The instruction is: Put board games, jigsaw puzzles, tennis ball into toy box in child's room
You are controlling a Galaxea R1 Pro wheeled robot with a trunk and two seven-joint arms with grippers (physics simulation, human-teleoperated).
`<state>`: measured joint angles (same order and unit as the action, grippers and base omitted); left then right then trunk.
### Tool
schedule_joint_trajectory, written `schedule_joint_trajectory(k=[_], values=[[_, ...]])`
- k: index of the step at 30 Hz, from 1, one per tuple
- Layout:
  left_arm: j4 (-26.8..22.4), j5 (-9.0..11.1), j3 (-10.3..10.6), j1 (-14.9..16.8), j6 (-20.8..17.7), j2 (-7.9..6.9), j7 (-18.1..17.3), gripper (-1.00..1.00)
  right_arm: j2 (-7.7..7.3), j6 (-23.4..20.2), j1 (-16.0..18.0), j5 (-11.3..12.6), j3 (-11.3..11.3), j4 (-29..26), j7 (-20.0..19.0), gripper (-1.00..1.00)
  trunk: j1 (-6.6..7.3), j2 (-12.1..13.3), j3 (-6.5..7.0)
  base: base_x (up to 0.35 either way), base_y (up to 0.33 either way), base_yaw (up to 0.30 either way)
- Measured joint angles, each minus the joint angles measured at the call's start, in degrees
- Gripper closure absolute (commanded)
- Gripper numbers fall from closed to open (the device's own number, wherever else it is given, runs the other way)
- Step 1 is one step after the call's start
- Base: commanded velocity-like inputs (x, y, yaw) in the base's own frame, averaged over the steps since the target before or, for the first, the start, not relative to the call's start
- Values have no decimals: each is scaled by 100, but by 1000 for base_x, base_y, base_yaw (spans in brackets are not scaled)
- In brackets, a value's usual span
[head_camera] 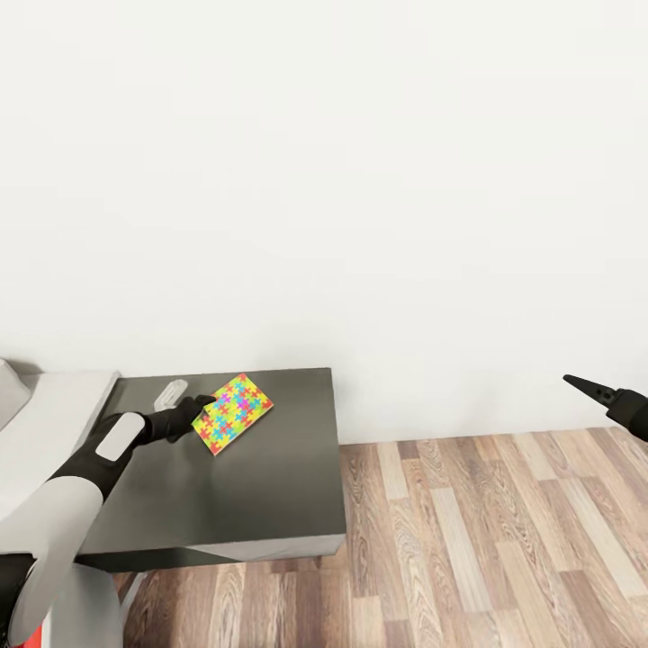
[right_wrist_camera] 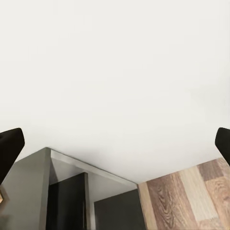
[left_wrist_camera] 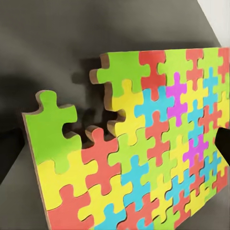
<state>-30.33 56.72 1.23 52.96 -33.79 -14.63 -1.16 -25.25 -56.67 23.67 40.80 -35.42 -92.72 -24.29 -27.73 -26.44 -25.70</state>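
- While the left arm reached over the dark grey corner section (head_camera: 270,504) of the desk, the left gripper (head_camera: 206,407) sat at the back-left edge of a jigsaw puzzle (head_camera: 234,413), its black fingers touching that edge.
- From the head view I could not tell whether the left fingers were pinching the puzzle or merely resting against it.
- That puzzle, a thin board of yellow, red, green, blue and pink interlocking pieces, lay toward the back of the dark section, about midway between its left side and its right edge.
- Seen through the left wrist camera, the jigsaw puzzle (left_wrist_camera: 143,153) appeared tilted above the dark surface (left_wrist_camera: 43,52), casting a shadow, with a gap along its green edge pieces.
- A small pale translucent object (head_camera: 168,393) lay just beside the left gripper near the back edge; what it was could not be made out.
- Left of the dark section stood the pale-grey desk top (head_camera: 54,405).
- Well away on the right, the right gripper (head_camera: 594,389) hung over the wood floor (head_camera: 504,540) before the white wall (head_camera: 360,180); its fingers (right_wrist_camera: 10,146) stood spread wide, holding nothing.
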Motion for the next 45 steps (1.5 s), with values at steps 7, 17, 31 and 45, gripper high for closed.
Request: schedule_joint_trajectory(k=[7,17,31,45], values=[[2,-21,-1,-7,1,15,-222,-100,9,0,-9,3,23,-1,-1,-100,0,0,0,0,0,-102],[3,-20,4,-11,1,53,-241,-100,10,1,-11,2,29,-1,-1,-100,0,0,0,0,0,-274],[3,-7,20,-25,-9,150,-407,-100,10,-2,-11,5,11,-1,-18,-100,0,0,0,0,0,-171],[-8,-6,20,-26,-10,149,-410,-100,11,0,-9,5,35,0,-19,-100,0,0,0,0,0,-178]])
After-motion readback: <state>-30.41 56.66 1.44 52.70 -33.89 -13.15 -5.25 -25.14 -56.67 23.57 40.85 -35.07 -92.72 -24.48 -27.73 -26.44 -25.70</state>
